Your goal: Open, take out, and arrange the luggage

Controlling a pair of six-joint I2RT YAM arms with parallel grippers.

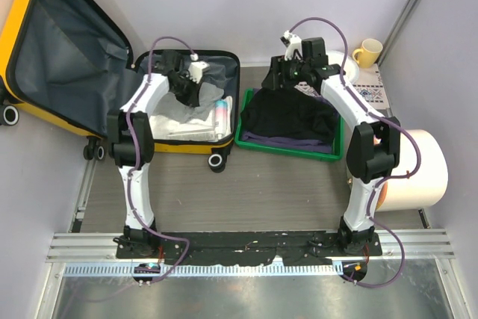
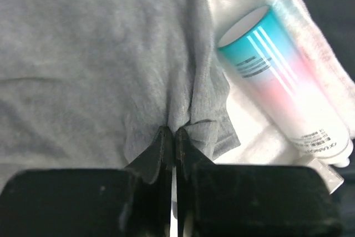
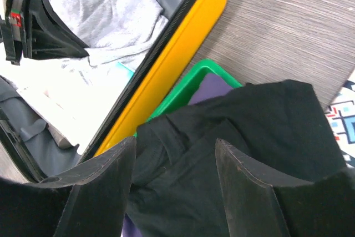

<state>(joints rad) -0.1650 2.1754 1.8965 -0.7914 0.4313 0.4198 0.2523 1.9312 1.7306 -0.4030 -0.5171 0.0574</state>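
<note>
- I am looking at the luggage (image 1: 75, 57) lying open at about 10 o'clock on the table (image 1: 246, 192). Its lid is leaning out toward 10 o'clock with the dark lining showing, and its base is sitting near 10 o'clock.
- The base is holding a rumpled grey cloth (image 2: 83, 70), a white towel (image 2: 252, 137) and a tube (image 2: 288, 87) fading from turquoise through pink to white.
- The tube is lying on the towel, at 3 o'clock from the cloth.
- My left gripper (image 2: 173, 134) is reaching down into the base, jaws pressed together and pinching a fold of the grey cloth, which is bunching at the fingertips.
- A green tray (image 1: 291, 153) is sitting just beside the base, at its 3 o'clock; I cannot tell whether the two are touching.
- The tray is holding a black garment (image 1: 291, 117) heaped over a purple cloth (image 3: 213, 90), whose edge is peeking out along the tray's near rim.
- My right gripper (image 3: 175, 142) is hovering over the black garment at the tray's 12 o'clock side, jaws standing apart with nothing between them.
- A yellow mug (image 1: 367, 52) is standing at 1 o'clock beyond the tray; I cannot see inside it.
- A cream cylinder (image 1: 418, 169) is lying at 4 o'clock, beside the right arm.
</note>
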